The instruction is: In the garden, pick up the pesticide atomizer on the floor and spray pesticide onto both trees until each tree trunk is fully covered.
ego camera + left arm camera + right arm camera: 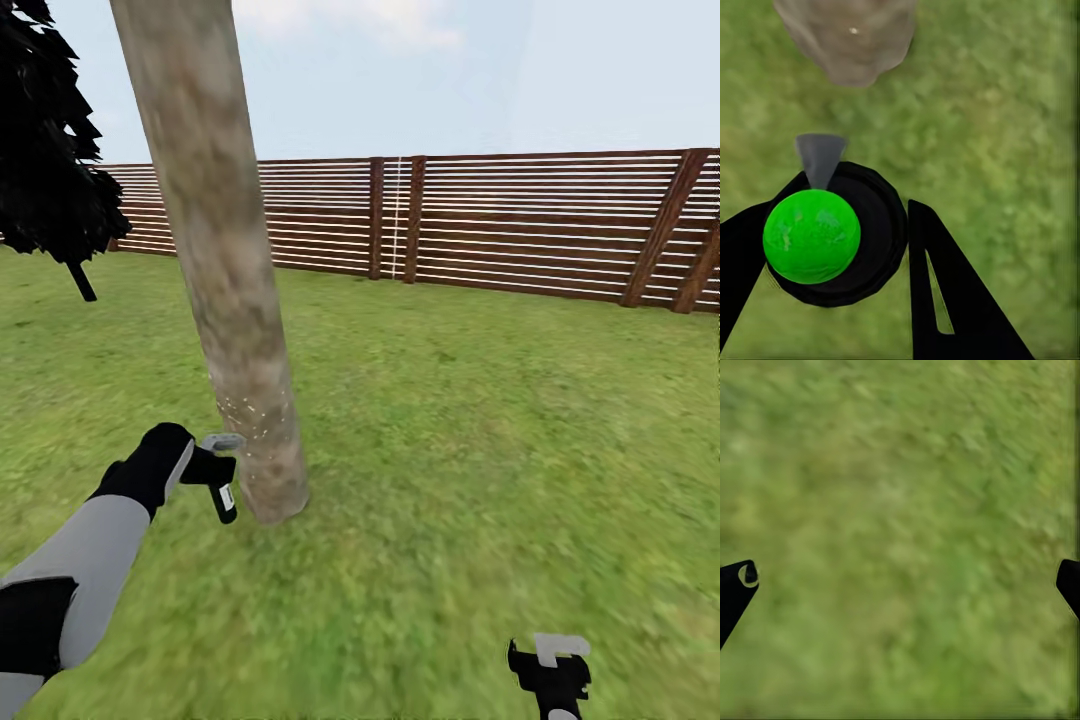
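The right hand [550,672] is seen nearest, low over the floor [480,470], well apart from the tree trunk [215,260] and on the side away from the atomizer. In the right wrist view its two fingertips [736,585] are spread wide at opposite edges, with nothing but blurred grass [900,525] between them.

Further out, the left hand [205,468] is held just beside the base of the tree trunk. The pesticide atomizer [222,478] is pinched in it, clear of the floor, its light grey trigger head [222,441] turned toward the trunk and its dark body with the white label band hanging below. In the left wrist view the black fingers [952,300] are seen closed against the atomizer's round dark body [870,225], a bright green sphere [811,235] is shown on top of it, and the grey nozzle [819,157] is pointed at the trunk base [847,37]. Whether the nozzle touches the bark cannot be told.

The trunk is shown as a thick, pale, mottled column, tilted in the head view, standing on the lawn. A scatter of small white specks [250,410] is seen on its lower part, level with and just above the trigger head.

Beyond the trunk, on the atomizer's side, a narrow black tree [50,150] on a thin dark stem is seen. Farthest back, a red-brown slatted fence [520,225] is stretched behind the trunk under a pale sky.
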Motion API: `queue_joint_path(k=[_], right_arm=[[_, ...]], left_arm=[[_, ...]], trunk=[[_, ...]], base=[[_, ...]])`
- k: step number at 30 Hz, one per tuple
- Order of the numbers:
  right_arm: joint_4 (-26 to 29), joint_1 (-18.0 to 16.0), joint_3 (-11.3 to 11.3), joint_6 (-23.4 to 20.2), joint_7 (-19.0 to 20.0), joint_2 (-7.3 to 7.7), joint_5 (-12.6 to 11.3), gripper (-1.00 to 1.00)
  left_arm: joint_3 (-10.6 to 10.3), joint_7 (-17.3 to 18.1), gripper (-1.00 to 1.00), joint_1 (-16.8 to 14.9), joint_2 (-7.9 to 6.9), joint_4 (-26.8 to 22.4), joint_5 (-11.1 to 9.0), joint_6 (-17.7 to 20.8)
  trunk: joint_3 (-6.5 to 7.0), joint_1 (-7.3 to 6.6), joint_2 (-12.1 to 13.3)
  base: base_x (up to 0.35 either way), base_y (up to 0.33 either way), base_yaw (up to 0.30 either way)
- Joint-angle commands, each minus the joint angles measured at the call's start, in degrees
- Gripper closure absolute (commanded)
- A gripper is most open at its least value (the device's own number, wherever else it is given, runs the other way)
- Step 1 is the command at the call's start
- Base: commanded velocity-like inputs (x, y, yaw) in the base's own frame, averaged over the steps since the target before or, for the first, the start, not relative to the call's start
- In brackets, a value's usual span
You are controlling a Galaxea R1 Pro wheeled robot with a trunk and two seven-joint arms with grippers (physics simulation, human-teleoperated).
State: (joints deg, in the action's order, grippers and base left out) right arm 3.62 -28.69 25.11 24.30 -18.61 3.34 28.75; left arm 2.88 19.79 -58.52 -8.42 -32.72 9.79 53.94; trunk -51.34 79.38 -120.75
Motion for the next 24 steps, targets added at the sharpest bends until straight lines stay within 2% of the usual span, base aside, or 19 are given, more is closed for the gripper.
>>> queue_joint_path(k=[1, 7, 15, 18, 24], right_arm=[[-0.1, -0.05, 0.41, 0.19, -0.2, 0.0, 0.6, -1.0], [-0.11, -0.05, 0.38, 0.15, -0.2, -0.07, 0.6, -1.0], [-0.11, -0.05, 0.37, 0.13, -0.2, -0.18, 0.6, -1.0], [-0.11, -0.05, 0.37, 0.13, -0.2, -0.24, 0.6, -1.0], [-0.11, -0.05, 0.37, 0.13, -0.2, -0.26, 0.6, -1.0]], left_arm=[[0.32, 0.52, 1.0, -0.03, 0.01, -0.08, 0.58, 0.21], [0.44, 0.59, 1.0, 0.0, -0.06, -0.15, 0.58, 0.12], [0.35, 0.68, 1.0, 0.07, 0.07, -0.15, 0.49, -0.3], [0.36, 0.64, 1.0, 0.07, 0.07, -0.15, 0.49, -0.32], [0.5, 0.37, 1.0, 0.07, 0.07, -0.15, 0.5, -0.33]], trunk=[[-0.05, -0.01, -0.02], [-0.05, -0.01, -0.02], [-0.05, -0.01, -0.02], [-0.05, -0.01, -0.02], [-0.05, -0.01, -0.02]], base=[[-0.012, -0.27, 0.0], [-0.034, -0.273, 0.006], [-0.085, -0.262, 0.254], [0.071, -0.274, 0.184], [0.183, -0.236, 0.021]])
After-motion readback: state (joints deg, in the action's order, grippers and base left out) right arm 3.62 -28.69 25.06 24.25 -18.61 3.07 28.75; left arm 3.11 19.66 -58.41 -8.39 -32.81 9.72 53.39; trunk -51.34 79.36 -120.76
